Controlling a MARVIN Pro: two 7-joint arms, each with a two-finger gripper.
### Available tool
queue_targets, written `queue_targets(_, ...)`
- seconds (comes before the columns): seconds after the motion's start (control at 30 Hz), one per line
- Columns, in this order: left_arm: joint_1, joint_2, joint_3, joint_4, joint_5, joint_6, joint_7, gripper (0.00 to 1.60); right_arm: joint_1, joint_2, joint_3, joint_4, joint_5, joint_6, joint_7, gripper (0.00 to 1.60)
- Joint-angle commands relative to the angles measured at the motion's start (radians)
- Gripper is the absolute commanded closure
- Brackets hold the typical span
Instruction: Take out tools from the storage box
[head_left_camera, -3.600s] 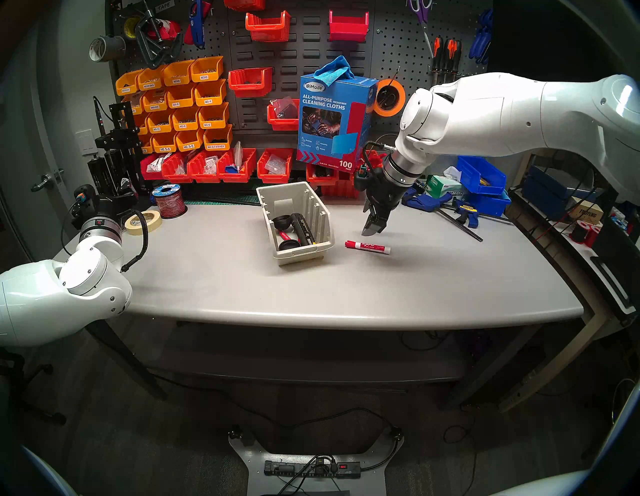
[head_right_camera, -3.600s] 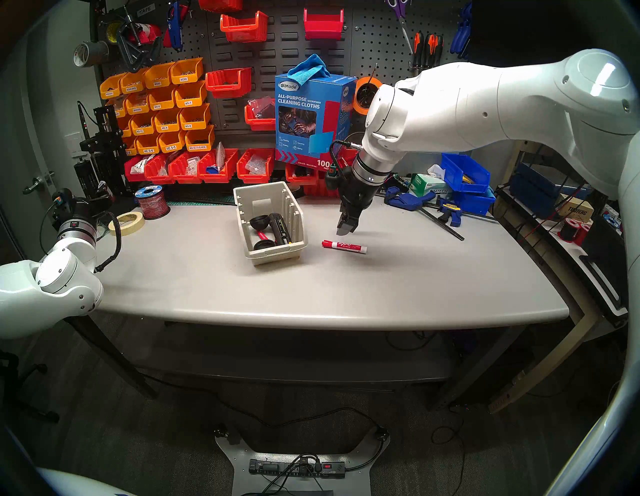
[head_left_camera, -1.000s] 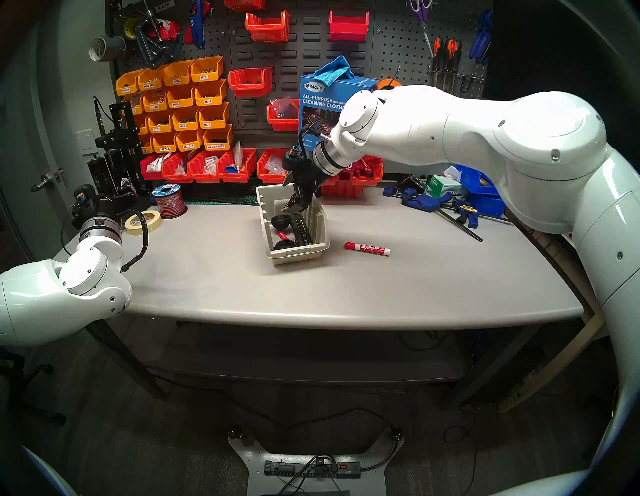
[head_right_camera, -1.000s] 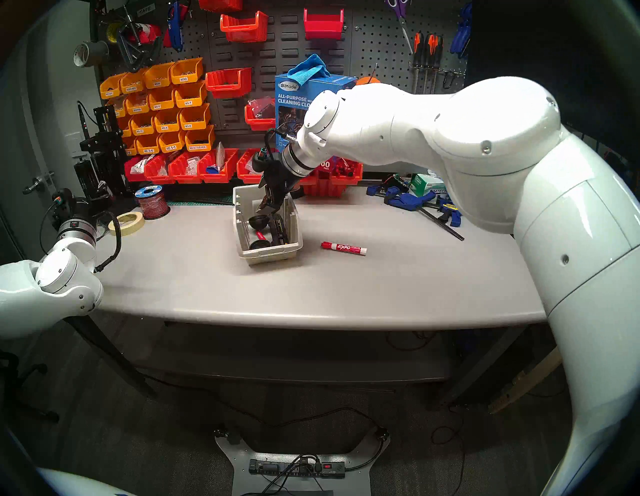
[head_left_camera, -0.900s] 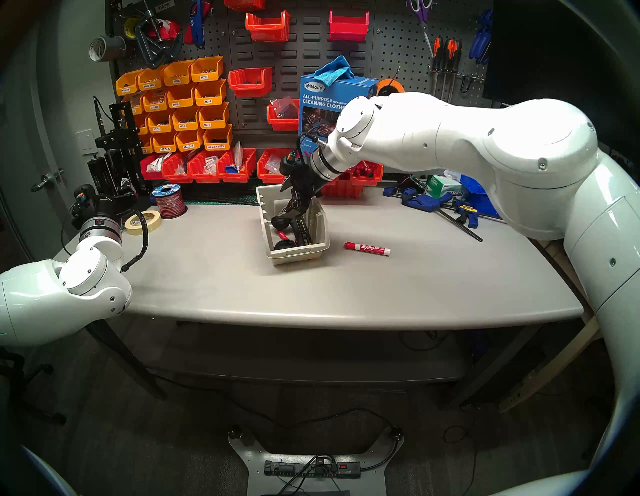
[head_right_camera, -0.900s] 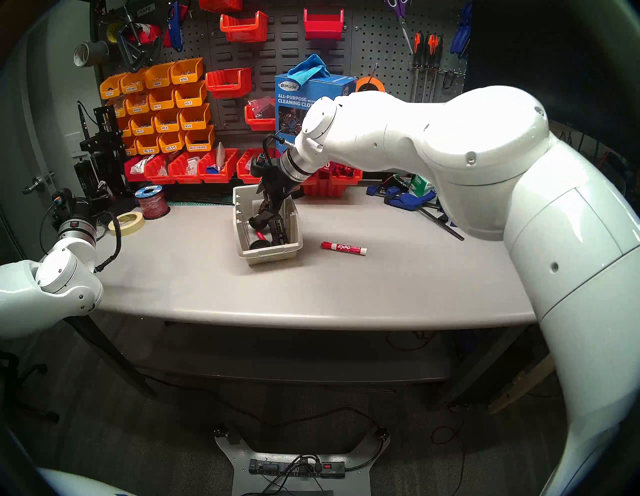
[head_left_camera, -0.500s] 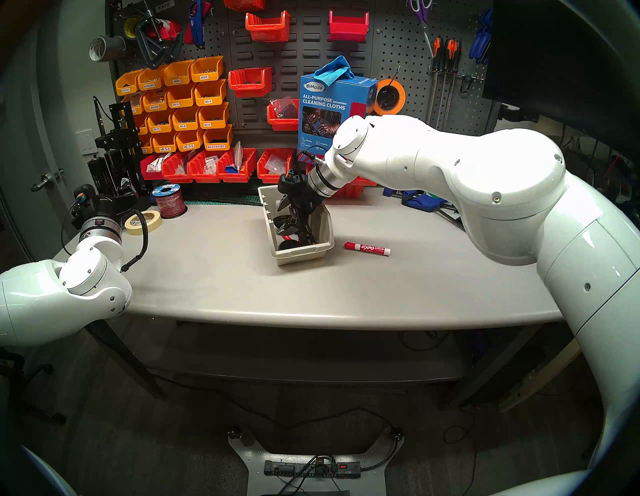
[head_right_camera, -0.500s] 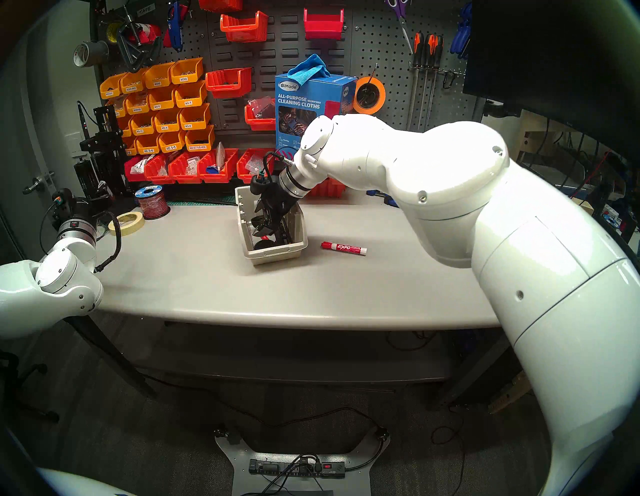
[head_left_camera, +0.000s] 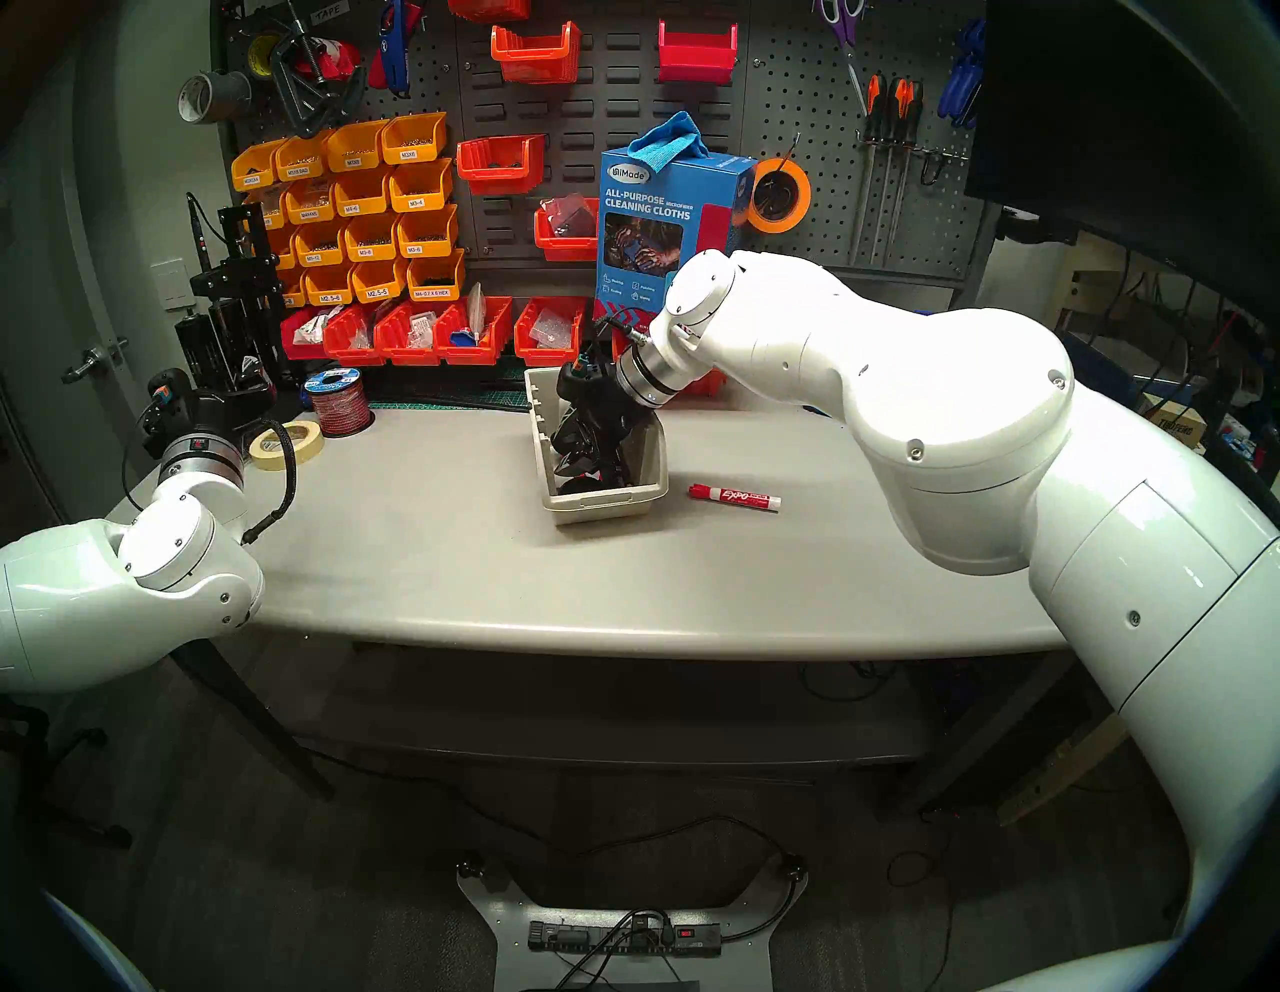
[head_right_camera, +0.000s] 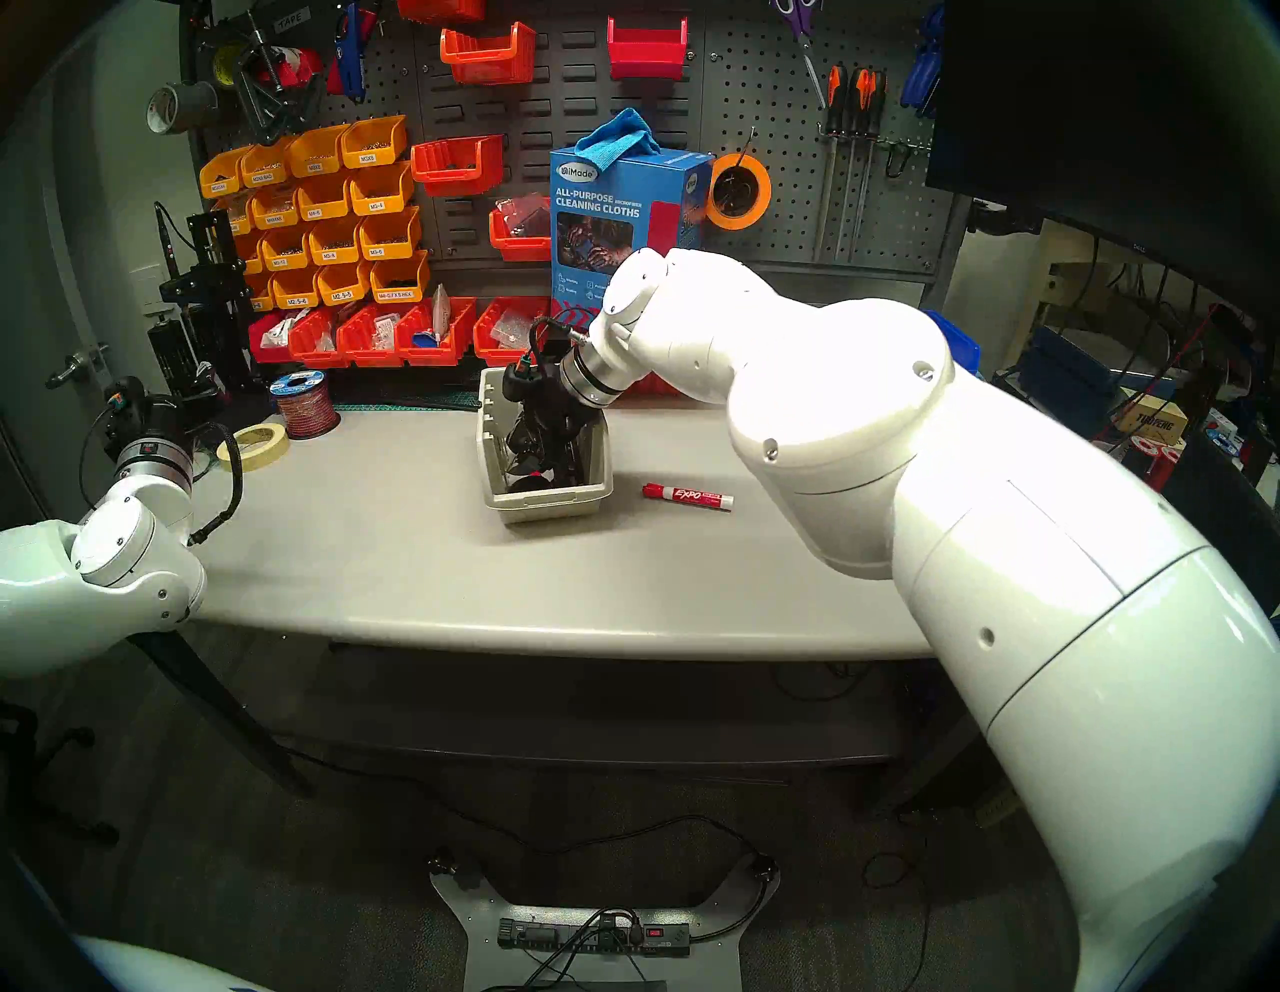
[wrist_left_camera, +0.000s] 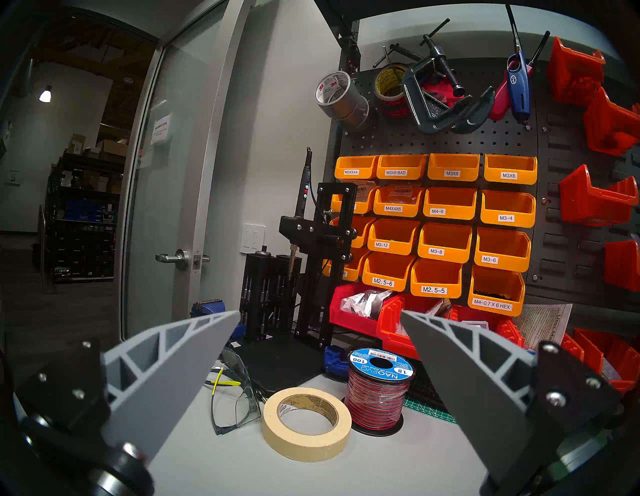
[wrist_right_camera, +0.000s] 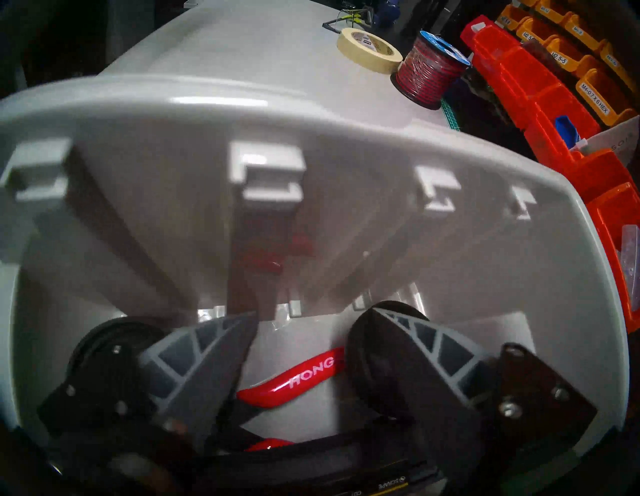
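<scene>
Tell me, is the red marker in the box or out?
Out. The marker lies flat on the table, beside the box, not touching it.

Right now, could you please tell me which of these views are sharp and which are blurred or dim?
Head views: sharp, evenly lit, bent by fisheye, dark rims. Left wrist view: crisp on the tape roll; the left gripper looks soft. Right wrist view: dim, the bin wall smeared with glare on its rim; the red handle stays readable.
</scene>
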Motion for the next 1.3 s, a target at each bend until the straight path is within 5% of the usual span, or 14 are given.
queue_targets(0.0,-0.012,-0.001,-0.012,-0.002,0.006,-0.001,-0.001,0.00,-0.006,-0.030,-0.003,0.030,-0.005,-0.008,0.013,1.10)
queue_targets(0.37,-0.012,-0.001,-0.012,-0.002,0.006,-0.001,-0.001,0.00,-0.010,-0.047,-0.002,0.050,-0.005,-0.017,0.029,1.60)
queue_targets(1.27,-0.012,-0.001,-0.012,-0.002,0.005,-0.001,-0.002,0.00,0.089,-0.048,-0.010,0.078,-0.037,-0.008,0.060,1.60)
